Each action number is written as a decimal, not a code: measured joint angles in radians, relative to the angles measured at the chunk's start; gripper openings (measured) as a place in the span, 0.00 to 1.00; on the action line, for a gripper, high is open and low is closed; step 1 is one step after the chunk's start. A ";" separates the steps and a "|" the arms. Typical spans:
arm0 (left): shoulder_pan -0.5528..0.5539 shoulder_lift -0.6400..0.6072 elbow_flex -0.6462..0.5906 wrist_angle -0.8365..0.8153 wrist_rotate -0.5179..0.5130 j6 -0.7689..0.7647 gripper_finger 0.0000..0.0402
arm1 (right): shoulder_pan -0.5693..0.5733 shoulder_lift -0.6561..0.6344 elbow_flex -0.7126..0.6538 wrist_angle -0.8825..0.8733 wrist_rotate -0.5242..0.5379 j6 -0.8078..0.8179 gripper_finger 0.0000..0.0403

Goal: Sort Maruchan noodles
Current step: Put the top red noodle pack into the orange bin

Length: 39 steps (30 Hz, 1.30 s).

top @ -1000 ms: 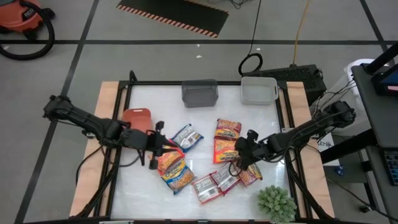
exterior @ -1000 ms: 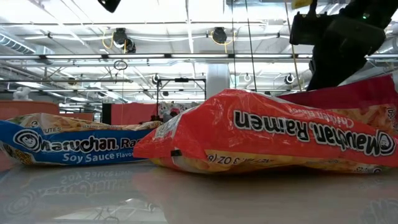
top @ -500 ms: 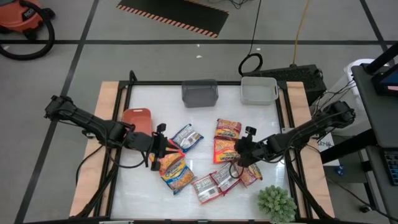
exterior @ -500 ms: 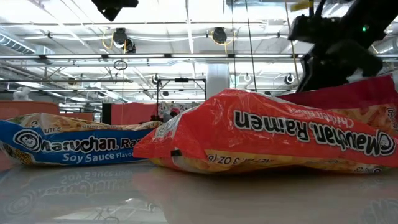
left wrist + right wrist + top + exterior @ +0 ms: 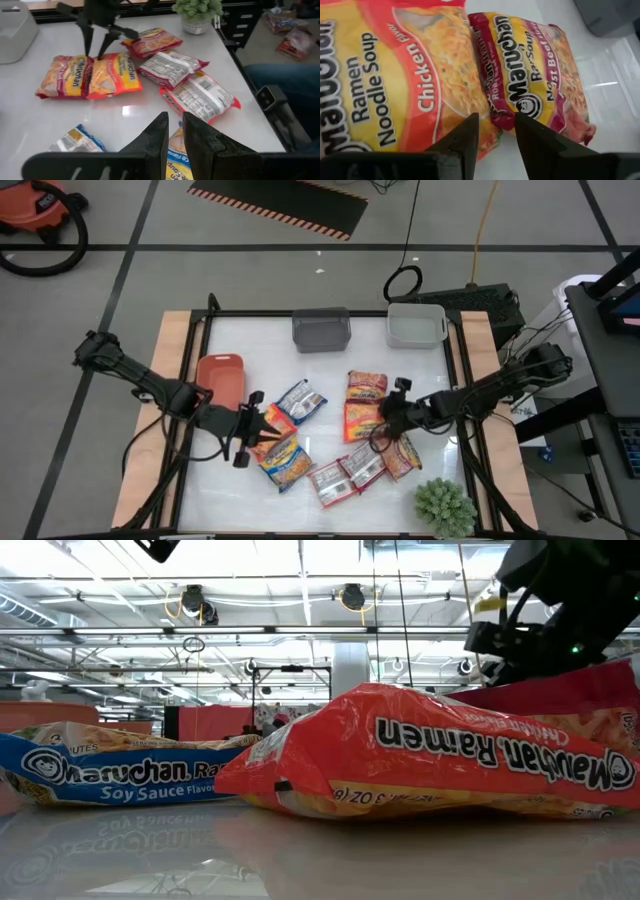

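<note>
Crinkly orange-yellow noodles (image 5: 365, 408) mid-frame, about nine packets, left gripper (image 5: 262, 434) held no packet, right gripper (image 5: 379, 418) stood parted over two.

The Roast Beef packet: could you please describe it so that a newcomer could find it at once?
Start at the white bin on the table's far edge and come toward the middle, to two packets lying side by side. The Roast Beef packet is the one nearer the bins, with dark red trim; its neighbour, the Chicken packet, has orange-red trim.
</note>
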 joint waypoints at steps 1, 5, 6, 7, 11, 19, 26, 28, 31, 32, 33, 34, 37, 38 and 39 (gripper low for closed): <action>-0.005 0.000 0.000 0.000 0.000 0.002 0.15 | -0.005 0.000 -0.003 0.004 0.000 -0.003 0.29; -0.014 0.000 0.000 0.002 -0.001 0.022 0.15 | -0.025 0.000 -0.010 0.007 0.005 -0.003 0.27; -0.014 0.000 0.000 0.002 -0.001 0.022 0.15 | -0.028 0.000 -0.010 0.006 0.006 -0.003 0.25; -0.014 0.000 0.000 0.003 -0.001 0.021 0.15 | -0.030 0.000 -0.010 0.006 0.006 -0.003 0.24; -0.014 0.000 0.000 0.002 -0.003 0.017 0.15 | -0.030 0.000 -0.011 0.016 0.002 -0.003 0.17; -0.022 0.000 0.000 0.003 -0.004 0.021 0.15 | -0.030 -0.045 -0.012 0.073 -0.007 0.025 0.07; -0.022 0.000 0.000 0.002 -0.004 -0.017 0.15 | -0.044 -0.058 -0.012 0.061 -0.034 -0.061 0.16; -0.023 0.000 0.000 0.001 -0.004 -0.034 0.15 | -0.050 -0.047 -0.012 0.059 -0.033 -0.074 0.21; -0.034 0.000 0.000 0.002 -0.005 -0.057 0.15 | -0.065 -0.045 -0.012 0.047 -0.029 -0.076 0.28; -0.041 0.001 0.000 0.002 -0.006 -0.059 0.15 | -0.072 -0.045 -0.012 0.047 -0.026 -0.074 0.30; -0.048 0.004 0.000 0.003 -0.009 -0.060 0.15 | -0.080 -0.045 -0.012 0.047 -0.017 -0.069 0.32; -0.056 0.008 0.000 0.005 -0.013 -0.060 0.15 | -0.087 -0.045 -0.013 0.049 -0.005 -0.061 0.33; -0.085 0.026 0.000 0.010 -0.031 -0.056 0.15 | -0.105 -0.045 -0.026 0.055 -0.005 -0.056 0.34; -0.094 0.032 0.000 0.016 -0.031 -0.055 0.15 | -0.110 -0.045 -0.032 0.055 -0.008 -0.054 0.34; -0.100 0.039 0.000 0.021 -0.031 -0.054 0.15 | -0.114 -0.045 -0.040 0.057 -0.010 -0.053 0.33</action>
